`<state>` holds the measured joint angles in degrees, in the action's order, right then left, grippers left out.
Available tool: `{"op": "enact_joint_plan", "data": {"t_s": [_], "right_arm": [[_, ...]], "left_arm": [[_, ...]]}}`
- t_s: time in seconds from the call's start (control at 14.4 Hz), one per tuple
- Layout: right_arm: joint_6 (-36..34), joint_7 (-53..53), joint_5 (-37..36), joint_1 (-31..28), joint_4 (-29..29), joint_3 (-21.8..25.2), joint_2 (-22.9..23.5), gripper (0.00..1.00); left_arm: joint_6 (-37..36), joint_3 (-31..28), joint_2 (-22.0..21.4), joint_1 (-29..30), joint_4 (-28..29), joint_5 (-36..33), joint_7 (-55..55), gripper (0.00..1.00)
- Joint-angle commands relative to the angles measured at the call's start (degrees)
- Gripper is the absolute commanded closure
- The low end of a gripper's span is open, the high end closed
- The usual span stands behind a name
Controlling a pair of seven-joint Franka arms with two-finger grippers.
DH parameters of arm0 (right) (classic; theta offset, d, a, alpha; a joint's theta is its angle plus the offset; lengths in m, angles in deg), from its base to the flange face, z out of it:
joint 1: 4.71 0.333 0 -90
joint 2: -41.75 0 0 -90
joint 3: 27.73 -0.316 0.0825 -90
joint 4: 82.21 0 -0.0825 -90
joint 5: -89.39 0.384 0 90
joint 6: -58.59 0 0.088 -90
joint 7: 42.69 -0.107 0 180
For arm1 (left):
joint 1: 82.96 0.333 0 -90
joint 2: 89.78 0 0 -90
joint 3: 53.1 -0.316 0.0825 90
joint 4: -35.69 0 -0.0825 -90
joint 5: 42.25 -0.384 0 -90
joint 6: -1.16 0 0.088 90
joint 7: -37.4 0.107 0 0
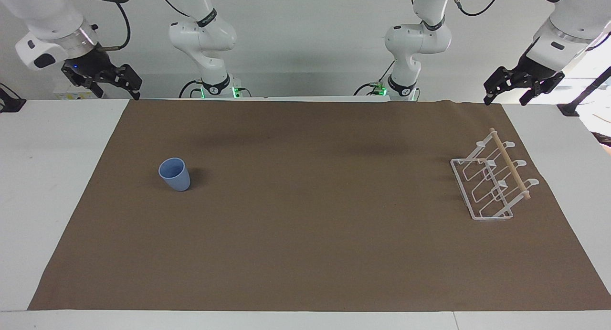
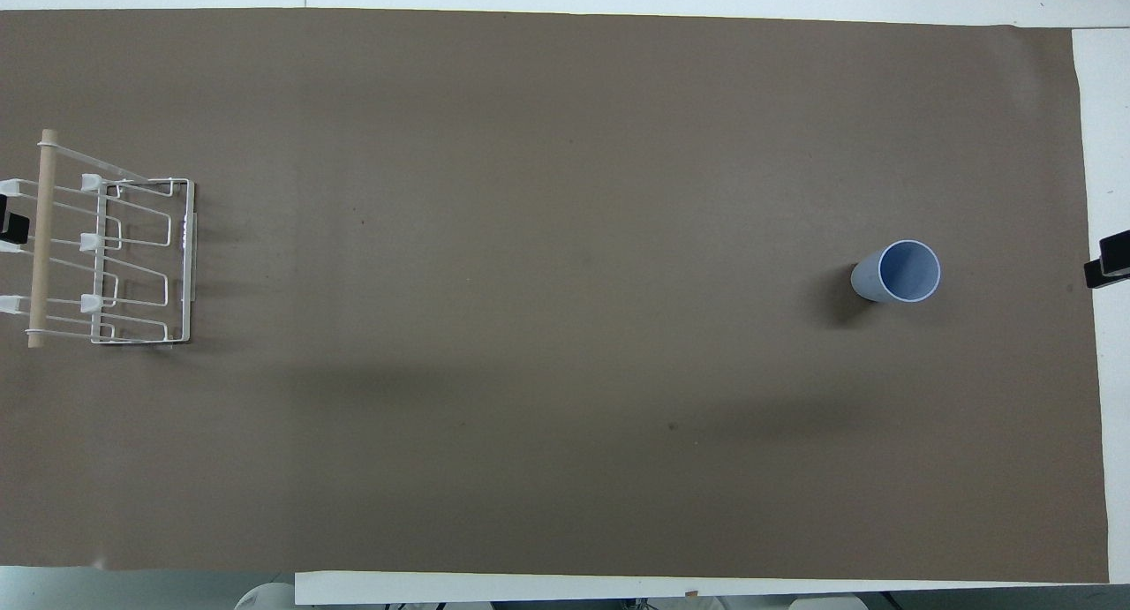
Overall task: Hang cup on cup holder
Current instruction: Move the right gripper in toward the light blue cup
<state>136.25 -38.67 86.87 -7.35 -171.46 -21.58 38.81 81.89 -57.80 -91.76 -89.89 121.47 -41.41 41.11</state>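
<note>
— Presently, we find the cup upright toward the right arm's end, well apart from the cup holder. Right gripper and left gripper?

— Both agape, empty. We fear a pinch on that tapered wall slipping.

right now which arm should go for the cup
The right arm. The cup stands upright at its end of the mat, and the right gripper hangs open nearest it. The left gripper, also open, waits by the cup holder.
</note>
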Motion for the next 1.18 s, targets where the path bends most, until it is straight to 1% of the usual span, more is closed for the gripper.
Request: {"op": "enact_joint_plan", "data": {"t_s": [0.0, 0.69, 0.76, 0.83, 1.04, 1.11], "right_arm": [[0.12, 1.08, -0.20, -0.79, -0.23, -0.35, -0.58, 0.00], [0.73, 1.17, 0.15, 0.00, -1.02, -0.87, -1.02, 0.00], [2.56, 2.21, 2.68, 0.00, -1.63, -0.87, -1.02, 0.00], [6.15, 2.31, 4.09, 0.09, -3.63, -0.96, -1.28, 0.00], [8.28, 2.92, 4.11, 0.09, -7.07, -0.96, -1.11, 0.00], [10.38, 4.49, 4.11, -0.09, -9.17, -0.96, -0.93, 0.00]], "left_arm": [[-0.05, 0.04, -1.36, 0.33, 1.49, -0.23, 0.60, 0.00], [-0.05, 0.04, -1.36, 0.42, 1.67, -0.23, 0.60, 0.00], [-0.14, 0.04, -1.36, 0.42, 1.67, -0.23, 0.60, 0.00], [-0.05, 0.04, -1.36, 0.42, 1.67, -0.23, 0.60, 0.00], [-0.05, 0.04, -1.36, 0.42, 1.67, -0.23, 0.60, 0.00], [-0.05, 0.04, -1.36, 0.42, 1.76, -0.23, 0.60, 0.00]]}}
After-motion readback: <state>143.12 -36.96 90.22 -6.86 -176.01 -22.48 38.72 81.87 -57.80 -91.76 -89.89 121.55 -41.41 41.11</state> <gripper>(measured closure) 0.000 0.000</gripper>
